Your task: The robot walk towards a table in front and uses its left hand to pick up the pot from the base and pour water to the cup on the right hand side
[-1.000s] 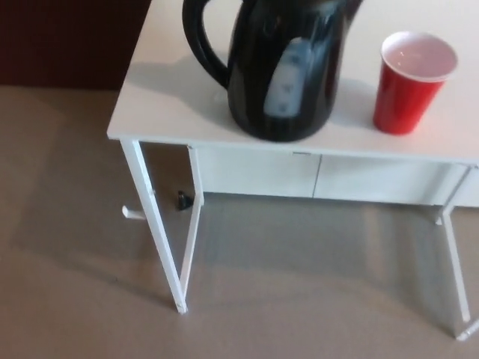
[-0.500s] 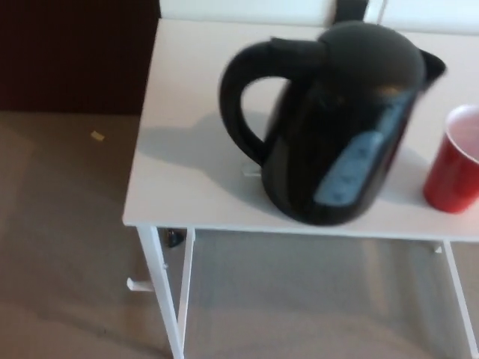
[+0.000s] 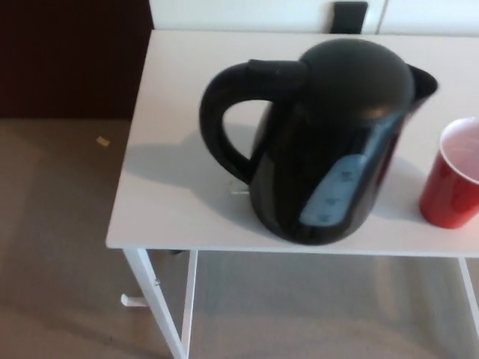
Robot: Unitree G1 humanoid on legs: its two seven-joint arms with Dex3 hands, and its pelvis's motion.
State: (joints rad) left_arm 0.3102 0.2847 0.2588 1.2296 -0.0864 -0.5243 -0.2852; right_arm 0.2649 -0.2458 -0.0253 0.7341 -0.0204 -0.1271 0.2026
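Head view: no part of the robot's body is in the picture. No arm, forearm or hand enters from either side, so colours, shapes, cables, screws and markings of the body cannot be recorded here. No person's limb or sleeve shows either.
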